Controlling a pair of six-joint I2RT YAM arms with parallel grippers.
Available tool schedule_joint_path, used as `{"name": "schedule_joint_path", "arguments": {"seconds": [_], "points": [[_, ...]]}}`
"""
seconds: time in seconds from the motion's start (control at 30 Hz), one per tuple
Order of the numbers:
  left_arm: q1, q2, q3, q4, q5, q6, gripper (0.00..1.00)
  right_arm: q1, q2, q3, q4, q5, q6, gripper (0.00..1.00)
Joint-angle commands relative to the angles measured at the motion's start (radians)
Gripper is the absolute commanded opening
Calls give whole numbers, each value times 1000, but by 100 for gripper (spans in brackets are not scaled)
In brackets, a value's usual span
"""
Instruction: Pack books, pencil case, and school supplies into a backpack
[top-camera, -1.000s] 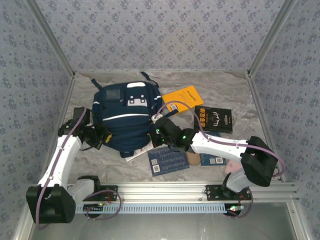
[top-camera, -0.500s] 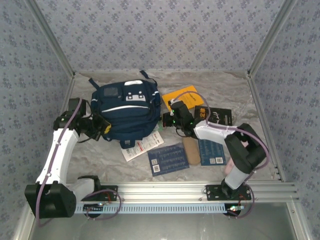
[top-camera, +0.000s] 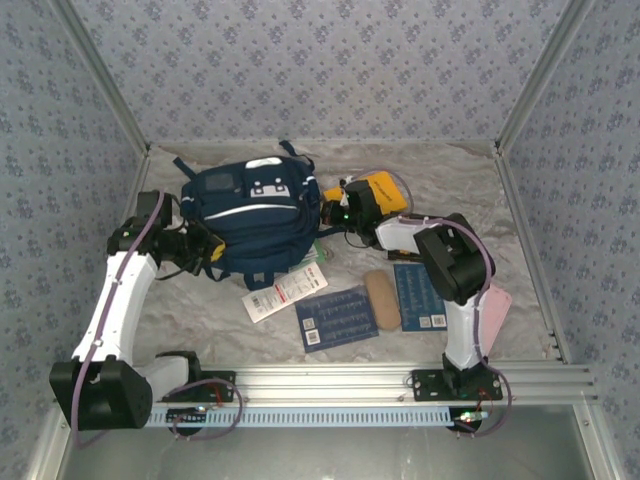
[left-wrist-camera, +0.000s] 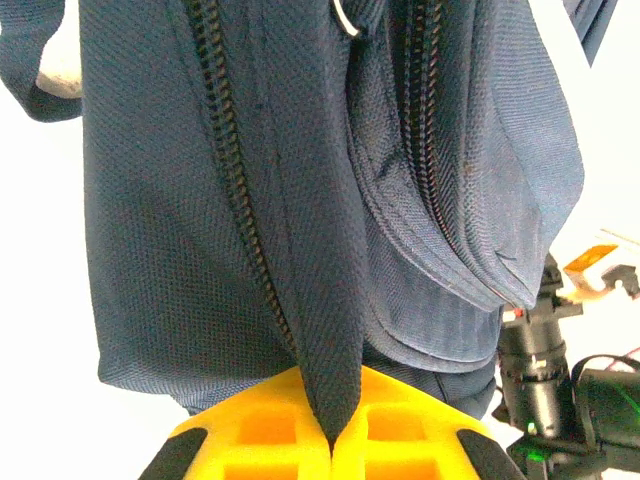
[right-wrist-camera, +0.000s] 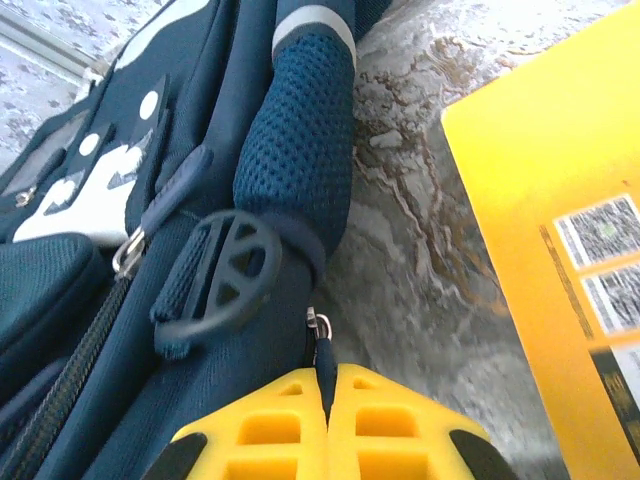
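The navy backpack (top-camera: 250, 215) lies at the back left of the table. My left gripper (top-camera: 204, 249) is at its left side, shut on a fold of navy fabric (left-wrist-camera: 335, 380) beside a zipper. My right gripper (top-camera: 334, 213) is at the backpack's right side, shut on a zipper pull (right-wrist-camera: 322, 362) below a shoulder strap. The orange book (top-camera: 388, 187) lies just right of it, partly under the right arm. Two dark blue books (top-camera: 337, 318) (top-camera: 420, 296) flank the tan pencil case (top-camera: 381, 299). The white packet with red print (top-camera: 283, 292) lies below the backpack. The black book is hidden.
The metal frame rail (top-camera: 380, 385) runs along the near edge. Patterned walls close in the left, back and right. The right arm's elbow (top-camera: 455, 260) stands over the right-hand blue book. A strip of marbled table (right-wrist-camera: 430, 240) separates the backpack from the orange book.
My right gripper has swung toward the back along the backpack's right side, holding the zipper pull. The backpack has shifted toward the back, uncovering more of the white packet. The left gripper kept its hold.
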Motion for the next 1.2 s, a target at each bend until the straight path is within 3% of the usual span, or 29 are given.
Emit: {"name": "schedule_joint_path", "arguments": {"seconds": [0.0,0.03,0.13,0.23,0.4,0.5,0.63,0.73,0.9,1.17], "points": [[-6,-10,32,48,47,22,0,-17,37,68,86,-27,44,0],[-6,-8,31,49,45,19,0,-17,42,81,88,-40,48,2],[-1,-3,31,53,23,9,0,-9,20,102,15,-35,33,29],[8,0,21,81,16,-15,0,-1,-45,85,-122,16,-10,40],[16,0,10,113,8,-38,0,1,-163,29,-386,166,-29,40],[18,-12,-5,132,11,-58,0,11,-216,-29,-486,237,-35,34],[17,-31,-12,145,12,-69,0,31,-180,52,-628,152,-29,19],[18,-48,-11,148,12,-68,0,73,-113,152,-704,105,-40,17],[16,-77,-29,153,17,-68,0,122,32,386,-772,-7,-71,18],[14,-114,-66,143,-14,-53,0,145,262,815,-868,-135,-84,34]]}}
